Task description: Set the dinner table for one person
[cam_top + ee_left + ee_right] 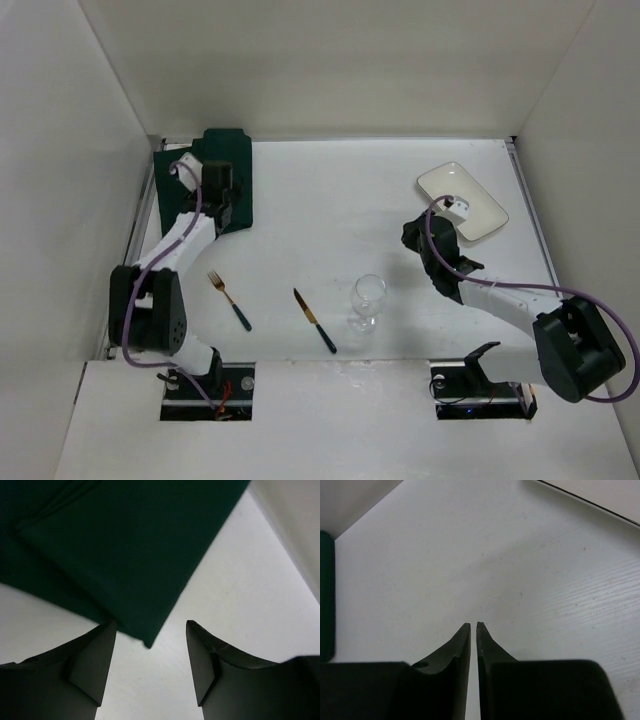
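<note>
Found left gripper [151, 625] splayed, empty, above green cloth mat's [125, 545] near corner, far left on white dinner table [330, 200]. Found right gripper [473, 626] clenched, empty. Judged best: lower squarely, pinch corner, drag flat.

On the dinner table [330, 190], the mat [238, 155] lies in the far left corner and the plate [480, 205] sits near the far right corner, well apart from it. Toward the near edge, the fork [229, 300] lies to the left and the knife [314, 320] to its right, near the middle. The wine glass [366, 302] stands upright just right of the knife, with none of the three touching.
</note>
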Robot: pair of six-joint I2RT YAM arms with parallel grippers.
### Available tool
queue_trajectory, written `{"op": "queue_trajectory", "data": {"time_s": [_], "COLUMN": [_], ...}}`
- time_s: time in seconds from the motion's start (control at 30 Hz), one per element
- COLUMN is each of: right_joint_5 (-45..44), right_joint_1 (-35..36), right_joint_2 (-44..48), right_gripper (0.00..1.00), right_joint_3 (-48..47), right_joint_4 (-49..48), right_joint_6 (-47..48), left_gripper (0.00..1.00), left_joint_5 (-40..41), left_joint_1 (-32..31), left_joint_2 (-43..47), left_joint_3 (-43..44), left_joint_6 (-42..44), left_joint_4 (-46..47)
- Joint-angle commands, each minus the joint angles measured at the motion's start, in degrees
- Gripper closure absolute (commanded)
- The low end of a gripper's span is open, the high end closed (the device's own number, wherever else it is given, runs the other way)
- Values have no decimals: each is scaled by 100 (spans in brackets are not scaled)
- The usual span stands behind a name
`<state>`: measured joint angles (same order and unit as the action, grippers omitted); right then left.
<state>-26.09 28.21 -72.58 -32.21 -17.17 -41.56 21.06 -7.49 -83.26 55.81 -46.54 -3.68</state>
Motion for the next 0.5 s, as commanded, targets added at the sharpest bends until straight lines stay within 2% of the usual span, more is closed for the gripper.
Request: {"op": "queue_trajectory", "data": {"time_s": [0.0,0.1,0.2,0.33,0.47], "right_joint_5": [51,25,95,192,174], "right_joint_1": [40,49,49,250,348], "right_joint_2": [68,130,60,-142,-301], "right_gripper": [78,65,57,53,53], "right_joint_3": [-146,-102,-136,-312,-409], "right_joint_4": [-340,-384,-427,-428,-401], "right_joint_6": [25,52,69,324,377], "left_gripper": [44,44,44,46,54], "left_joint_5": [407,312,346,522,601], "left_joint_1": [-196,-214,-301,-345,-337], "left_joint_2": [-732,-1576,-2376,-3326,-4179], "left_joint_3": [981,1781,2625,3645,4525], "left_joint_6": [681,875,1199,1674,2175], "left_joint_4": [44,-228,-545,-756,-1125]}}
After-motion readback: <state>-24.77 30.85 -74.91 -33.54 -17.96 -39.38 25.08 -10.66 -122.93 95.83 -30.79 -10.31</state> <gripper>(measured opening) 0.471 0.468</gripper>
